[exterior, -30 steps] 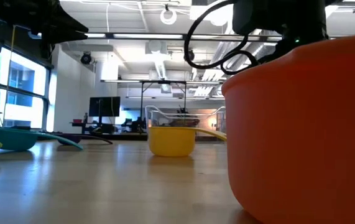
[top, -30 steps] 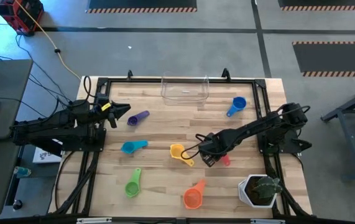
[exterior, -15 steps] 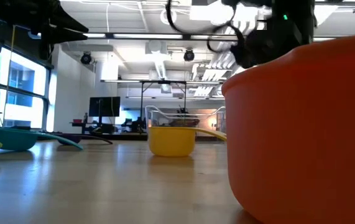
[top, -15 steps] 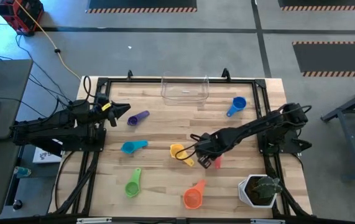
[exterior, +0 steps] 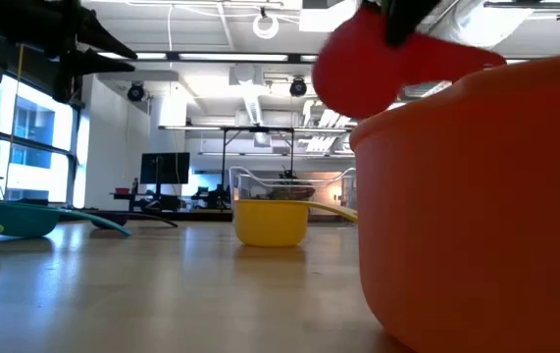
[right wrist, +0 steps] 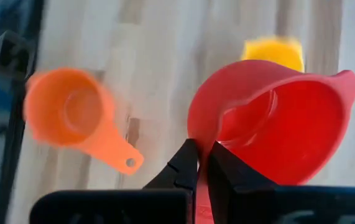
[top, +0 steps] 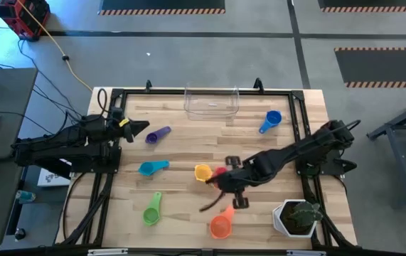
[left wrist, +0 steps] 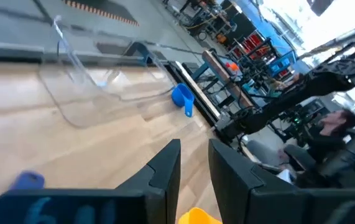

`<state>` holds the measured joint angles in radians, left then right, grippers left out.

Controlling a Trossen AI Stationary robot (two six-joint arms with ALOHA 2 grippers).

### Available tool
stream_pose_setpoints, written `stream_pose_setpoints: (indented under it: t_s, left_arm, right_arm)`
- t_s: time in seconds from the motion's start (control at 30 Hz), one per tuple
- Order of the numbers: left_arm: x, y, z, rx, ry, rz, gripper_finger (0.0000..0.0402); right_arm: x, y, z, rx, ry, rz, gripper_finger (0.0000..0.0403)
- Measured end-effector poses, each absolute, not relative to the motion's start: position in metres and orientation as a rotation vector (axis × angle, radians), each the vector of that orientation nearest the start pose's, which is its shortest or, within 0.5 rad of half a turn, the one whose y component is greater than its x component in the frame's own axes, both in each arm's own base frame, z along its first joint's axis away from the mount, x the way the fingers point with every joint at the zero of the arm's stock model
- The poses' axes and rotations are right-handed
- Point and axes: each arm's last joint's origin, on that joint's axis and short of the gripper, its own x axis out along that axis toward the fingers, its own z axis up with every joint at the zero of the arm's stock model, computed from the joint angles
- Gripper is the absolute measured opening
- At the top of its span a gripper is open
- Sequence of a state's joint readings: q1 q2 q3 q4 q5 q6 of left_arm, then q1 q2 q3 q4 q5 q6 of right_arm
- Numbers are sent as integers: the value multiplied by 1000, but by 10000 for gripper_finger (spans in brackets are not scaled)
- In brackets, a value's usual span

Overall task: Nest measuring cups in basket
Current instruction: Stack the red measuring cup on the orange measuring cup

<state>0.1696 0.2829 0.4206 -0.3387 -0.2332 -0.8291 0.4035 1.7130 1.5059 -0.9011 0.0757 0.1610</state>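
Note:
My right gripper (top: 225, 178) is over the table's middle, shut on the red cup (top: 219, 172), which hangs in the air beside the yellow cup (top: 203, 173). In the low view the red cup (exterior: 358, 59) is high above the orange cup (exterior: 476, 196). The orange cup (top: 220, 226) and green cup (top: 151, 211) lie near the near edge. The light blue cup (top: 151, 168), purple cup (top: 158, 135) and blue cup (top: 270, 121) lie farther back. The clear basket (top: 211, 100) stands at the far edge. My left gripper (top: 144, 128) waits beside the purple cup, open by a narrow gap. My right gripper pinches a thin red strip at the edge of the red cup's bowl (right wrist: 202, 146) between its two fingers; handle or rim, I cannot tell. The cup is lifted clear of the table, its hollow (right wrist: 276, 124) turned toward the wrist camera.
A white pot with a green plant (top: 298, 217) stands at the near right corner, close to the right arm. A black frame (top: 188, 91) borders the table. Bare wood lies between the basket and the yellow cup.
My right gripper has risen and moved a little toward the table's left, turning at the wrist. The red cup, which lay on the table under it, has come up with it and now hangs clear beside the yellow cup.

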Motion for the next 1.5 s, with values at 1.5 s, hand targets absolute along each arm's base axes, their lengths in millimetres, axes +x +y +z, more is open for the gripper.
stream_pose_setpoints:
  t_s: [1.5]
  left_arm:
    - [91, 22, 228, -1121, 173, 619, 74]
  right_arm:
    - [318, 240, 234, -1185, 779, 988, 5]
